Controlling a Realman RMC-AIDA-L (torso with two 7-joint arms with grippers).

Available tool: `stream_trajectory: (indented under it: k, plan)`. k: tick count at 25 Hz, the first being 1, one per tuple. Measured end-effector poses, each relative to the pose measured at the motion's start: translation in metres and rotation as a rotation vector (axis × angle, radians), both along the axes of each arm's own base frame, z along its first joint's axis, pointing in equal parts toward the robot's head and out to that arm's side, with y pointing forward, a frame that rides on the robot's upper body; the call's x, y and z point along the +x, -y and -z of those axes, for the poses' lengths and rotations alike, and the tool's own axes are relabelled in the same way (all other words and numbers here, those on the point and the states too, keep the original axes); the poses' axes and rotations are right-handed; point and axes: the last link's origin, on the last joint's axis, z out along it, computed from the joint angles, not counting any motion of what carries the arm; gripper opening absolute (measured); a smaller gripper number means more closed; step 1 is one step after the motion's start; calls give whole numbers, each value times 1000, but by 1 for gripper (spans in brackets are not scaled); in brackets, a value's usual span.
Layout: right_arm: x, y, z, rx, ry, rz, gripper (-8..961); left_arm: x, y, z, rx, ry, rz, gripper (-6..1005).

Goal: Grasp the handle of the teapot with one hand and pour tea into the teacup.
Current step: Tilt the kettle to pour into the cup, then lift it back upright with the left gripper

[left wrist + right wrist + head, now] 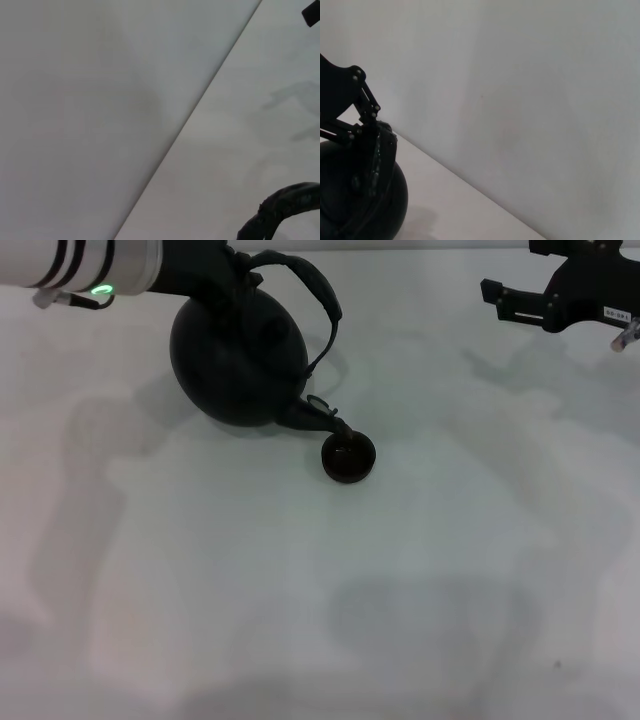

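The left gripper [232,280] appeared clamped on the arched dark wrapped handle [318,290], tilting the round matte black teapot [238,355], spout over the small black teacup [348,457] on the white bench [400,590]. The right gripper [500,295] was parked well apart.

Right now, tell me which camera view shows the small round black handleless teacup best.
The head view: the small round black handleless teacup sits whole under the tilted matte black teapot's spout. Neither wrist view shows the cup.
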Motion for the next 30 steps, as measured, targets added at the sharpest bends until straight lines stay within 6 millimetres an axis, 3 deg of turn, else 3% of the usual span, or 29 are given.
stream_trajectory:
  k: [30]
  plan:
    - [2,-3,-1,11,-7,4,842,3,1,5,-17,-30,6,151]
